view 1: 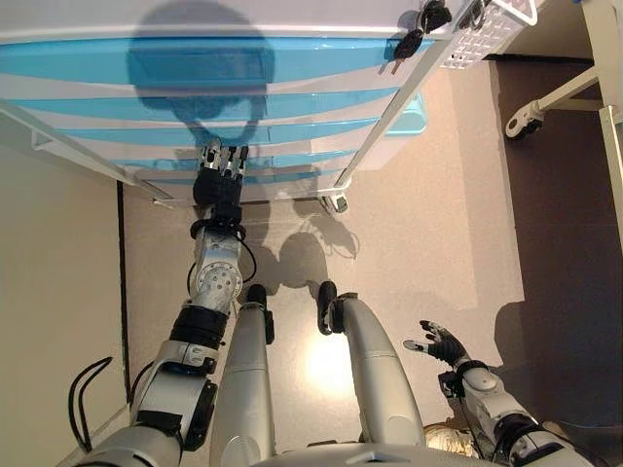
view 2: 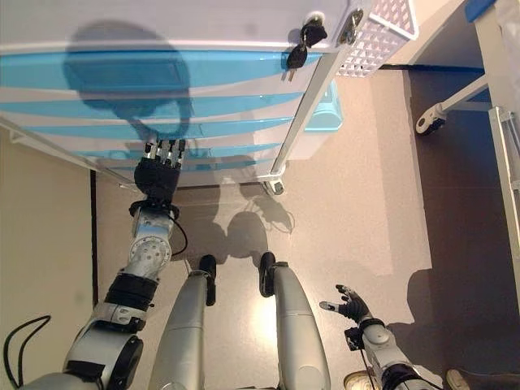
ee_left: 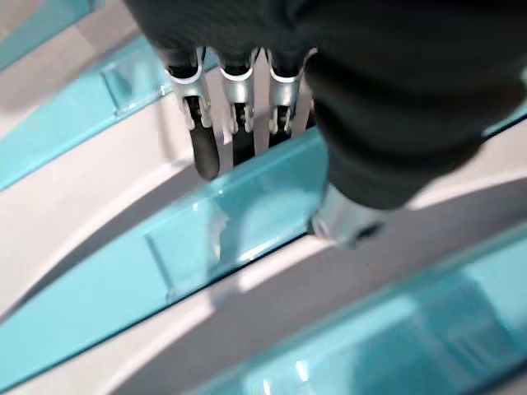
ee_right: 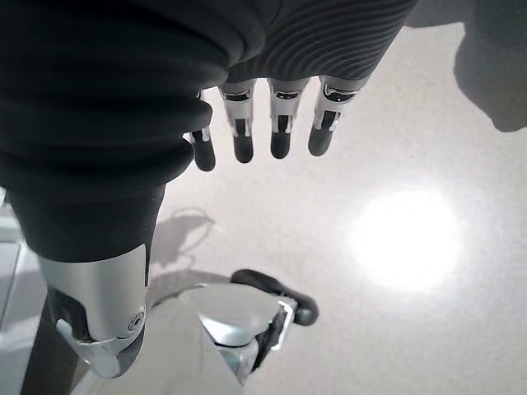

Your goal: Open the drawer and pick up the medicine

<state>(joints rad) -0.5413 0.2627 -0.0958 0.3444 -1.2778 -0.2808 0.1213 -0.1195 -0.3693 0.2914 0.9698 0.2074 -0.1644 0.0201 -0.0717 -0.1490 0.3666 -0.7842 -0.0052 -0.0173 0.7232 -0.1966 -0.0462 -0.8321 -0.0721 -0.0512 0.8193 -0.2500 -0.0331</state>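
The left hand [view 1: 220, 175] reaches straight, slightly spread fingers to a lower blue drawer [ee_left: 239, 222] of the cabinet [view 1: 321, 19], all shut, medicine unseen; hook under its front lip before pulling squarely, while the right hand [view 1: 443, 342] idles open.

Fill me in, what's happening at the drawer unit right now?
The left robot hand is reaching to a lower blue drawer front of the white drawer unit, fingertips at its lower edge. All the drawers look closed and no medicine is in sight. The right robot hand hangs open over the floor, holding nothing.
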